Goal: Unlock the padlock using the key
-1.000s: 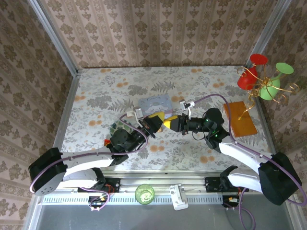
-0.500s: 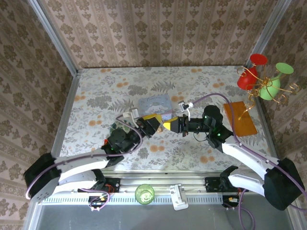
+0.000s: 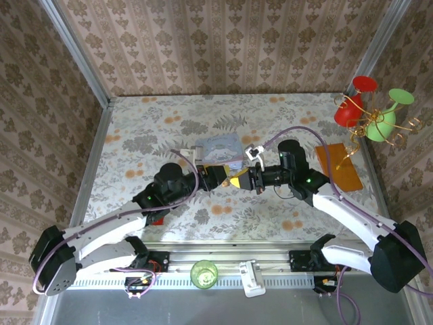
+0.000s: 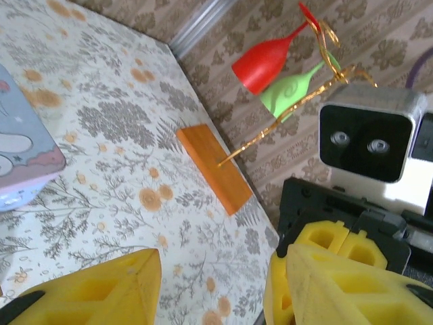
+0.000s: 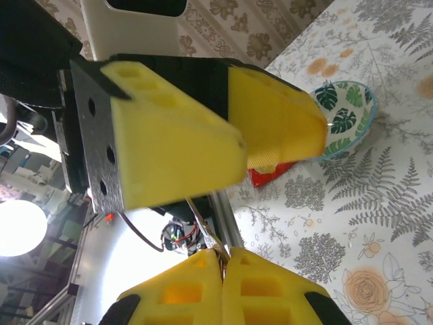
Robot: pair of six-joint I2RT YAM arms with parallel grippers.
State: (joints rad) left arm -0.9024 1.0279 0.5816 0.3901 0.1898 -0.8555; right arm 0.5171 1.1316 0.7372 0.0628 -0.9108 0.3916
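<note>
My right gripper point(image 5: 222, 256) is shut, and a thin metal sliver, the key point(image 5: 208, 229), sticks out from between its yellow fingers. It points up toward the left gripper's big yellow fingers point(image 5: 176, 149), which stand apart just in front of it. In the left wrist view my left gripper point(image 4: 216, 271) is open with only the floral table showing through its gap. From above, the left gripper point(image 3: 218, 175) and right gripper point(image 3: 238, 180) meet tip to tip at mid-table. The padlock is hidden.
A pale blue tin point(image 3: 218, 145) lies just behind the grippers. An orange block point(image 3: 340, 167) with a gold wire stand holding red and green goblets point(image 3: 365, 112) is at the right. A leaf-patterned bowl point(image 5: 345, 115) and red packet point(image 5: 270, 177) lie under the left arm.
My left gripper has gone from shut to open. The left arm has moved down and the meeting point of the grippers has shifted slightly left. The right gripper stays shut.
</note>
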